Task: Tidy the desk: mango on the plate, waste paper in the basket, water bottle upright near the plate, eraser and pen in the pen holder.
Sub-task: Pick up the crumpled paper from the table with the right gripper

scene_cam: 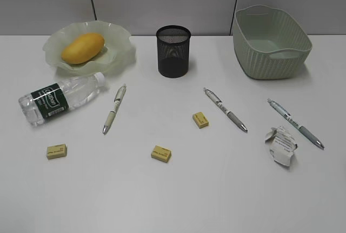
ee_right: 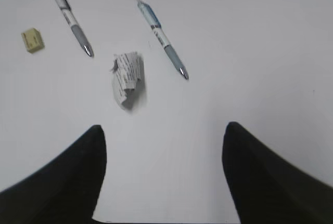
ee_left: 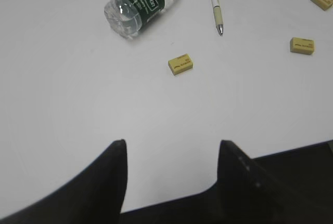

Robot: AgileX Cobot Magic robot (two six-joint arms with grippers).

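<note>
The mango (scene_cam: 82, 47) lies on the ruffled green plate (scene_cam: 118, 58) at the back left. In front of it the water bottle (scene_cam: 59, 98) lies on its side. Three pens (scene_cam: 114, 108) (scene_cam: 225, 109) (scene_cam: 295, 123) and three yellow erasers (scene_cam: 56, 151) (scene_cam: 161, 153) (scene_cam: 200, 119) are scattered over the desk (scene_cam: 216, 195). The waste paper (scene_cam: 281, 145) rests at the right, beside a pen. The black mesh pen holder (scene_cam: 173, 51) stands at the back centre, and the basket (scene_cam: 265, 62) at the back right. My left gripper (ee_left: 173, 143) is open over bare desk, short of an eraser (ee_left: 180, 64). My right gripper (ee_right: 164, 127) is open, short of the waste paper (ee_right: 127, 78).
Neither arm shows in the exterior view. A grey panelled wall runs behind the desk. The basket holds nothing that I can see.
</note>
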